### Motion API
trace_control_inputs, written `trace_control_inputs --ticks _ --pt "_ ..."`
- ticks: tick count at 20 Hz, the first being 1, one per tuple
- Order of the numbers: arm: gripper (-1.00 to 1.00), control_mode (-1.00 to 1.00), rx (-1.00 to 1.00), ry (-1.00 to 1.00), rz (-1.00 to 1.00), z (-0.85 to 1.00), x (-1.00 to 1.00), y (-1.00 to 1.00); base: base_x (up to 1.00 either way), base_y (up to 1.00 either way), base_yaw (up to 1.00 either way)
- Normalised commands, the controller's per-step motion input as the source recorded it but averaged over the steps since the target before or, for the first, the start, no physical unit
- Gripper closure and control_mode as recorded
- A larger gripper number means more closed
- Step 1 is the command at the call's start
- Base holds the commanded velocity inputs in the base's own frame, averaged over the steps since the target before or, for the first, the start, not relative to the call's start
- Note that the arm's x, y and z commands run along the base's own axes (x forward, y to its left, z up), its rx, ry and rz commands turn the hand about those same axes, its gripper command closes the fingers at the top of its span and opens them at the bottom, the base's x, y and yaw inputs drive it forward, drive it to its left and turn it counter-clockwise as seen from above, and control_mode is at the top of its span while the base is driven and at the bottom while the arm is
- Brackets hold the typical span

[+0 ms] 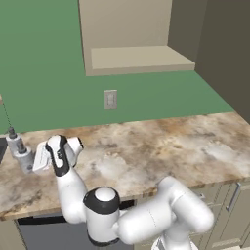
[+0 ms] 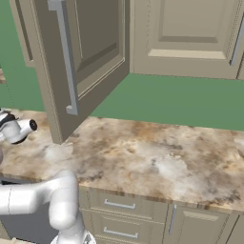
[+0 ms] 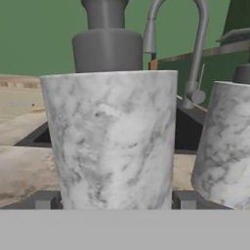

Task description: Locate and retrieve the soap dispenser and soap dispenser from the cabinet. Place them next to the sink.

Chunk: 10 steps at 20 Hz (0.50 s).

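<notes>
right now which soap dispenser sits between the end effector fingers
The soap dispenser centred in the hand view, flanked by both fingertips; the other dispenser stands apart beside it.

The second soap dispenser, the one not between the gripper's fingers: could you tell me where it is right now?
In the hand view the second soap dispenser stands at the right edge, beside the soap dispenser at the gripper, with the sink and faucet just behind.
</notes>
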Motion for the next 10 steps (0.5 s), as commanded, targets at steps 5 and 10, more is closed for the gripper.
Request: trace_control_inputs --ticks 5,10 --pt "1.00 -1.00 0.00 -0.06 0.00 -0.44 0.20 0.27 0.00 0.00 0.00" --pt "1.00 -1.00 0.00 -0.07 0.00 -0.48 0.14 0.20 0.00 0.00 0.00"
